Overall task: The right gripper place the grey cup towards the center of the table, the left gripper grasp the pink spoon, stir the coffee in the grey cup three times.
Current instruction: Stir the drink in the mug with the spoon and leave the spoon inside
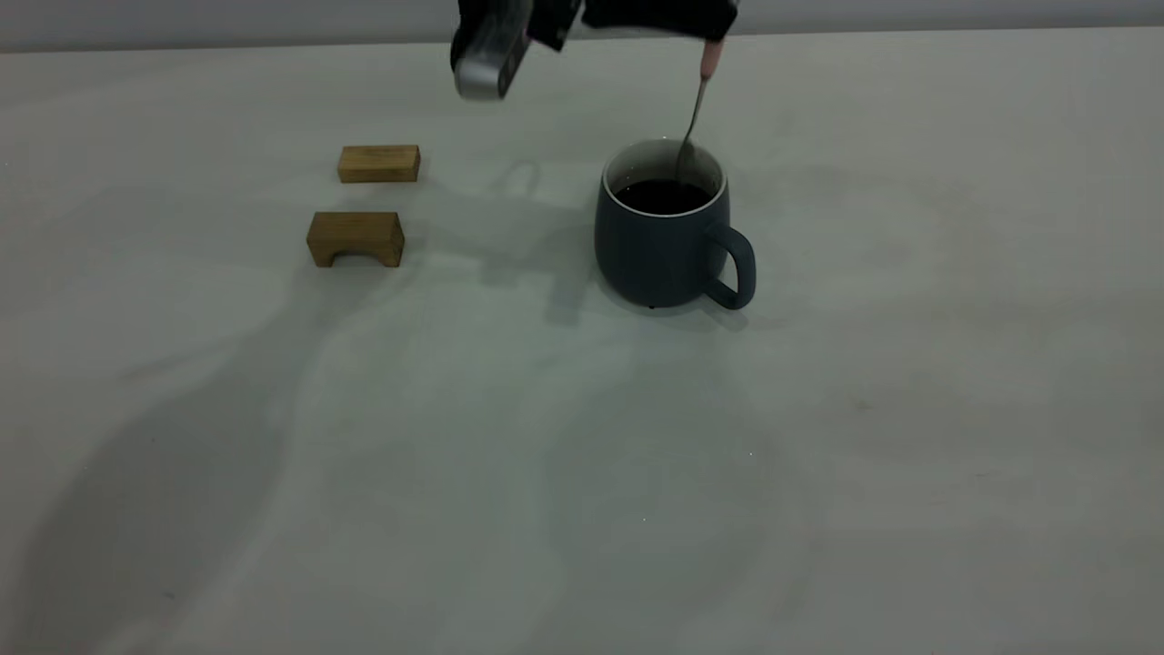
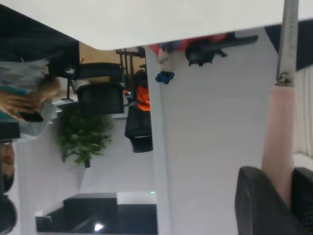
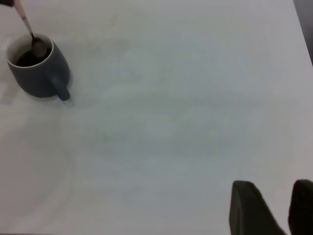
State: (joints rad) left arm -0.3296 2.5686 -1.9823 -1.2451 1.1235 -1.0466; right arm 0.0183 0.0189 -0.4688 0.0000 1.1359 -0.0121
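The grey cup (image 1: 659, 241) stands upright near the middle of the table (image 1: 864, 437), its handle turned to the right and front. Dark coffee (image 1: 662, 195) fills it partway. Above the cup's far rim my left gripper (image 1: 710, 35) is shut on the pink spoon (image 1: 698, 100) by its pink handle, which also shows between the fingers in the left wrist view (image 2: 278, 132). The spoon hangs steeply, its metal bowl inside the cup against the far wall. My right gripper (image 3: 281, 208) hovers mostly shut and empty over bare table, far from the cup (image 3: 41, 73).
Two brown wooden blocks lie left of the cup: a flat one (image 1: 378, 164) farther back and an arched one (image 1: 356, 238) nearer. The table's far edge runs just behind the left gripper. Beyond the table are chairs, a plant (image 2: 83, 139) and a seated person (image 2: 22, 98).
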